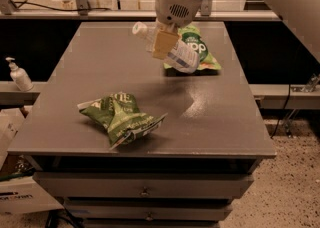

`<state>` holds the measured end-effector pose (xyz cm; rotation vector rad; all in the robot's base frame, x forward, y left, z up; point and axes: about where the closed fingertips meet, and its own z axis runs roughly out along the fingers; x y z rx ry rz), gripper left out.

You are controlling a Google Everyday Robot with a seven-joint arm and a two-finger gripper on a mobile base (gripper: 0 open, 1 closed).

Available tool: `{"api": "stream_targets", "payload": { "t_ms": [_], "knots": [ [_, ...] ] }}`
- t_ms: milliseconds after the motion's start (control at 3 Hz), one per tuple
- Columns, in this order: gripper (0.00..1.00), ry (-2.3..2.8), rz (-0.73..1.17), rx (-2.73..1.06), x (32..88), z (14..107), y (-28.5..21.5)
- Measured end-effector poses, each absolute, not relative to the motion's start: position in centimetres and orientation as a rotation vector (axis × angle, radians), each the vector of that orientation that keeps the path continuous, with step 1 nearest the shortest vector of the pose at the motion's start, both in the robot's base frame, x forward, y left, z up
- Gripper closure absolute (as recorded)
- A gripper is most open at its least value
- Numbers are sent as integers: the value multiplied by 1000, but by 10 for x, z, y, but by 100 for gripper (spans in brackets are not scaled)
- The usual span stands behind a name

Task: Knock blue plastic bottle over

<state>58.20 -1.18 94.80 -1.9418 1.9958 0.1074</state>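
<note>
The blue plastic bottle (183,58) is a clear bottle with a white cap and a pale label. It is steeply tilted at the back of the grey table (95,62), cap pointing up-left and base low by a green chip bag (202,48). My gripper (164,43) comes down from the top of the camera view and sits against the middle of the bottle, covering part of it. The bottle is held off the table.
A crumpled green chip bag (121,117) lies at the front left of the table. A small white pump-dispenser bottle (18,74) stands on a ledge to the left. Drawers (145,191) are under the tabletop, and a cardboard box (20,197) sits on the floor at left.
</note>
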Motion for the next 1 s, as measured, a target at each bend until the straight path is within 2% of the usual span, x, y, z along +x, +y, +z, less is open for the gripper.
{"api": "stream_targets", "payload": {
  "t_ms": [333,1000],
  "knots": [
    [82,1954,92,-2010,583,941,12],
    [35,1899,86,-2052,580,939,40]
  ]
}}
